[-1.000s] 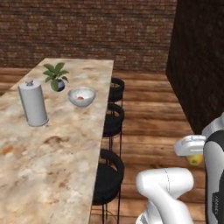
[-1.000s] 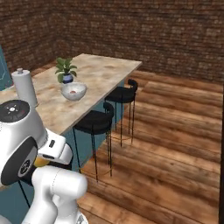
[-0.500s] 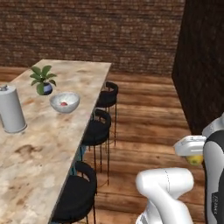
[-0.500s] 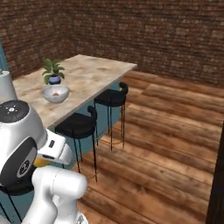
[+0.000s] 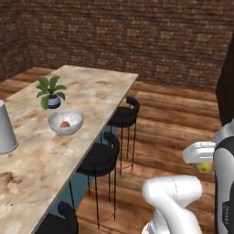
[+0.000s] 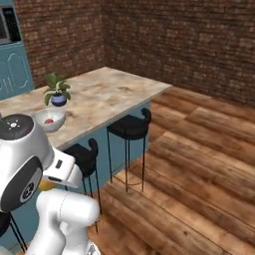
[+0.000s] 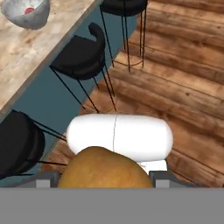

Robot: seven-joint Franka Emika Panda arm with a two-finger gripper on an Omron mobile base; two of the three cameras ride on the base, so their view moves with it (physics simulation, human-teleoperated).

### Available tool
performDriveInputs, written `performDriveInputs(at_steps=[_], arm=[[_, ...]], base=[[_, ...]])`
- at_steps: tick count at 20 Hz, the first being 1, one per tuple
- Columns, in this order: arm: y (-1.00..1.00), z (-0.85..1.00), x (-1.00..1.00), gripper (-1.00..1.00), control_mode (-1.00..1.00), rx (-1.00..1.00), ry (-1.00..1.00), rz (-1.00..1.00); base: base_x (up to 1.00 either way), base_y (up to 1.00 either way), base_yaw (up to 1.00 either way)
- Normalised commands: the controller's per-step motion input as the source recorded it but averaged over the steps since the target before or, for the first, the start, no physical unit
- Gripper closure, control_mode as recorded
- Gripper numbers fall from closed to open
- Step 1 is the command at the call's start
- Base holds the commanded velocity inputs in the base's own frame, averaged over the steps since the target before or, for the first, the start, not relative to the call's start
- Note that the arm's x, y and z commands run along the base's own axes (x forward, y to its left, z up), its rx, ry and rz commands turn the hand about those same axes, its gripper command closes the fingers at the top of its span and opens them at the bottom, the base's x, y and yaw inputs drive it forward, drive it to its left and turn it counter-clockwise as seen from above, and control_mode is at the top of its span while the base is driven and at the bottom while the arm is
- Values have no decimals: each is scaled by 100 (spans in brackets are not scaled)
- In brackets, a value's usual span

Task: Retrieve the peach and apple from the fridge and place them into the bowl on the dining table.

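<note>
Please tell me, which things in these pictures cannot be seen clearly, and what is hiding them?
- Fruit in the gripper, hand view: its lower part is hidden by the grey band across the bottom; peach or apple cannot be told.
- Same fruit, left base view: mostly behind the white hand.
- Red thing in the bowl: too small to identify.
- White canister, left base view: cut off by the left edge.

Looked everything over and honestly couldn't read a single word, label, brand or number on anything. There was a faint mark on my own arm, but it was too blurry to make out.
</note>
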Motion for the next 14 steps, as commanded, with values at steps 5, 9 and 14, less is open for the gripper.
performDriveInputs(at_steps=[5,9,14], arm=[[0,0,0,100,100,0,0,0],[0,0,0,100,100,0,0,0],[0,0,0,100,100,0,0,0]], base=[[100,0,53],[93,0,60],[82,0,62]])
